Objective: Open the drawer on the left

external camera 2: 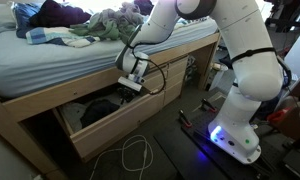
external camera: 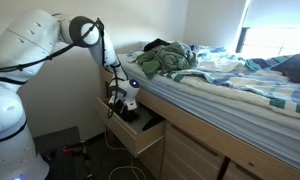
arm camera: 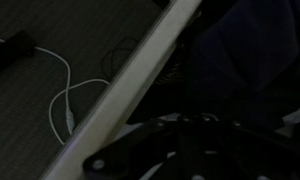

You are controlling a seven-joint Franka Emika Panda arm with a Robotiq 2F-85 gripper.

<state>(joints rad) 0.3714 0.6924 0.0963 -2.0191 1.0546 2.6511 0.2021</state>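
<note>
The drawer (external camera: 136, 139) (external camera 2: 118, 126) is a light tan wooden box under the bed and stands pulled out, with dark items showing inside. In both exterior views my gripper (external camera: 118, 103) (external camera 2: 129, 85) reaches down over the drawer's open top, just behind its front panel. The wrist view is very dark. It shows the front panel's top edge (arm camera: 140, 80) as a pale diagonal strip, with my gripper (arm camera: 182, 150) on the inner side of it over the dark contents. The fingers look shut, and I see nothing held between them.
The bed (external camera: 240, 85) above carries striped bedding and a heap of clothes (external camera 2: 100, 25). Other flat tan fronts (external camera: 195, 158) adjoin the drawer. A white cable (external camera 2: 138, 155) (arm camera: 65, 100) loops on the dark carpet in front. A black power strip (arm camera: 10, 50) lies nearby. The robot base (external camera 2: 235, 130) stands beside the bed.
</note>
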